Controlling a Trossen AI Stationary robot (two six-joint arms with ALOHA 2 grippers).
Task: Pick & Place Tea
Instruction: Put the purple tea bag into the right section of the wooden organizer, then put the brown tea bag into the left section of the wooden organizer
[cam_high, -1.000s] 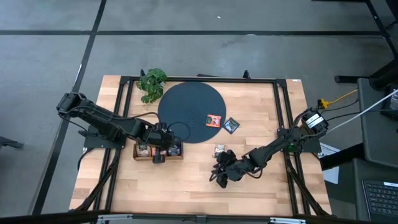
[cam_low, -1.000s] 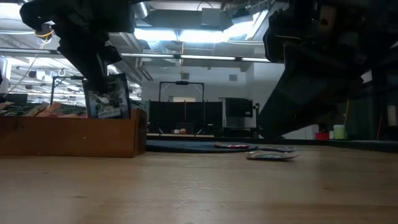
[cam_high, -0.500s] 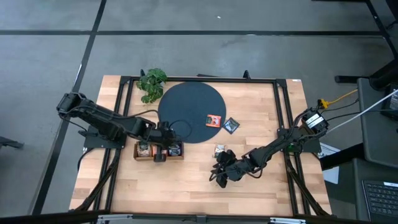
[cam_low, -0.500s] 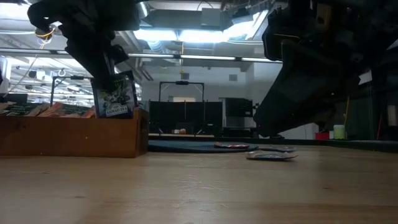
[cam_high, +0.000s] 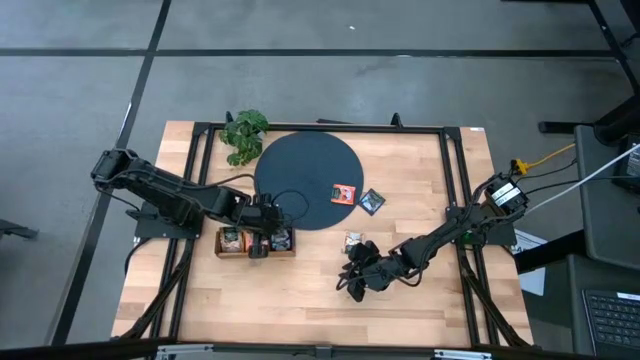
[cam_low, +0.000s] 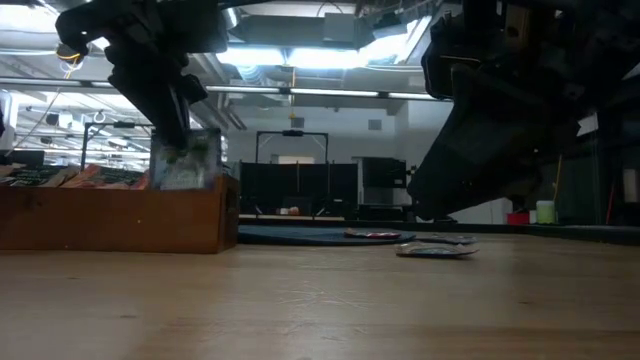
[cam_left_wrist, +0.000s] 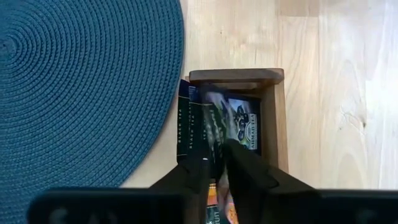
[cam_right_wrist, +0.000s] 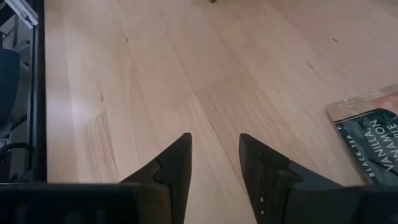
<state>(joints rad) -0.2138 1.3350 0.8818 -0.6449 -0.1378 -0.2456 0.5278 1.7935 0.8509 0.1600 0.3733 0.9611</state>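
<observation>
Tea: from the high view, left gripper (cam_high: 262, 243) sits over the wooden tray (cam_high: 222, 252) by the dark mat (cam_high: 300, 175); two sachets (cam_high: 345, 193) lie at the mat's edge, one (cam_high: 353, 239) near the right gripper (cam_high: 357, 284).

Low view: a dark sachet (cam_low: 186, 160) just let go, upright at the tray's end.

Left wrist: fingers release it over the end compartment.

Right wrist: jaws apart, empty, above bare light wood table (cam_right_wrist: 155, 74).

Risk: sachet snags neighbouring packets, or tilts and catches the wall. Lit workshop ceiling behind.

The released sachet (cam_low: 187, 160) shows blurred (label unreadable) above the tray (cam_low: 120, 220).
</observation>
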